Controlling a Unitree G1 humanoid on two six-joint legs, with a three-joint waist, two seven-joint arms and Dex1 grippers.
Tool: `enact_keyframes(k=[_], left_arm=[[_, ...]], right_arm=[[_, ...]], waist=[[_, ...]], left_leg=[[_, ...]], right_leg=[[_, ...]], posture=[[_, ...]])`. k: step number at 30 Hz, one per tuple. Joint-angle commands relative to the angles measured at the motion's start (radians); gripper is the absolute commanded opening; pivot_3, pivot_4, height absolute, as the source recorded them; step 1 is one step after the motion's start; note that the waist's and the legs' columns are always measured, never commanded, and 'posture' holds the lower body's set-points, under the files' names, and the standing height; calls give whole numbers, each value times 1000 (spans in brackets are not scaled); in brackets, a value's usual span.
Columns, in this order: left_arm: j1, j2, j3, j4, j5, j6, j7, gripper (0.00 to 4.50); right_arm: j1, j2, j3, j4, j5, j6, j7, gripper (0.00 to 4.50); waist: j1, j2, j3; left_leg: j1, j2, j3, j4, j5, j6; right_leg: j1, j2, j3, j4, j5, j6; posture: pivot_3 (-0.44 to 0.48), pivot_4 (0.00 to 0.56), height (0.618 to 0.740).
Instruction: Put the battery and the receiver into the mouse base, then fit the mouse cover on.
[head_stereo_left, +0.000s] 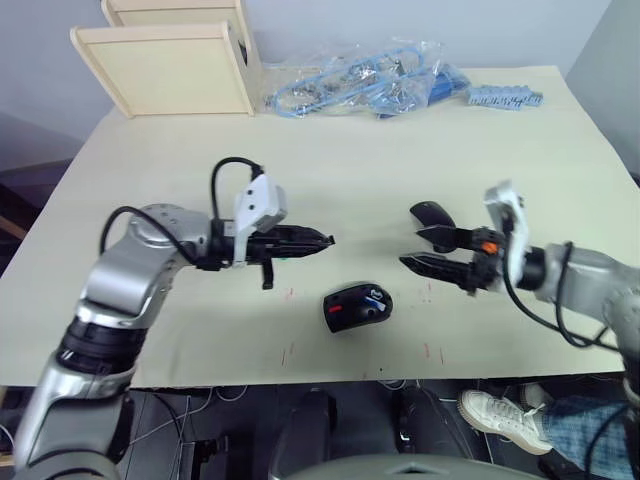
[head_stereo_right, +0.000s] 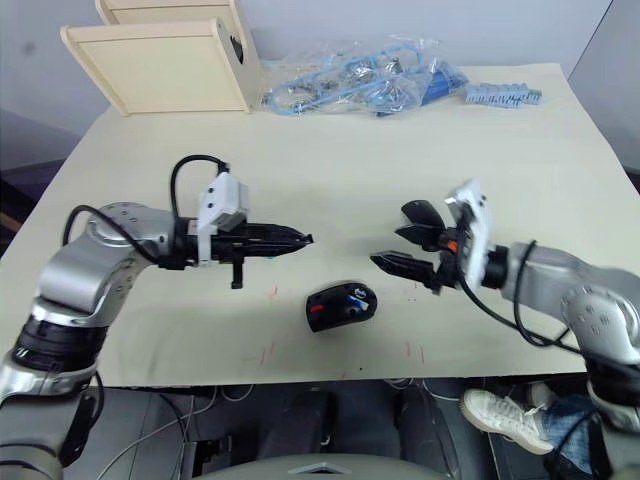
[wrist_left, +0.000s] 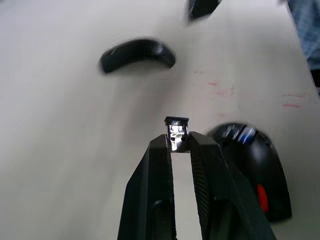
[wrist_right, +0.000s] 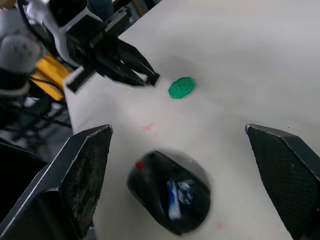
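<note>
Where cream table (head_stereo_left: 350, 180) spreads, pale wall (head_stereo_left: 420, 25)

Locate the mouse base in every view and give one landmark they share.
Left eye: mouse base on the table, low centre.
Right eye: low centre.
Left wrist: lower right, behind the receiver.
Right wrist: bottom centre.
Shared landmark: the blue battery sitting inside it.

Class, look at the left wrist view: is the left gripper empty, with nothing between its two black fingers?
No. The left gripper is pinching the tiny dark receiver with a shiny metal end between its fingertips.
</note>
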Motion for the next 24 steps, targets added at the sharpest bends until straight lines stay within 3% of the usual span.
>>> enact_keyframes(k=[1,7,12,24], left_arm=[[-41,-10,-19,21,37,-61,-26,14],[-94,-52,-57,59,83,-129,-59,14],[-134,-84,-79,75,125,-176,-69,0],[-139,-91,-79,75,157,-215,-80,0]], right_arm=[[-72,26,-5,65,81,104,-83,4500],[-201,96,-20,220,164,223,-198,4500],[-292,152,-32,348,227,287,-274,2904],[-341,193,-51,450,333,327,-375,2904]], waist=[[0,0,0],[0,0,0],[-1,0,0],[-4,0,0]], left_leg=[[-1,0,0,0,0,0],[-10,0,0,1,0,0],[-10,0,0,1,0,0],[-10,0,0,1,0,0]], right_leg=[[0,0,-1,0,0,0],[-8,-1,-1,0,0,0],[-8,-1,-2,1,0,0],[-8,-1,-2,1,0,0]], posture=[[0,150,740],[0,150,740],[0,150,740],[0,150,740]])
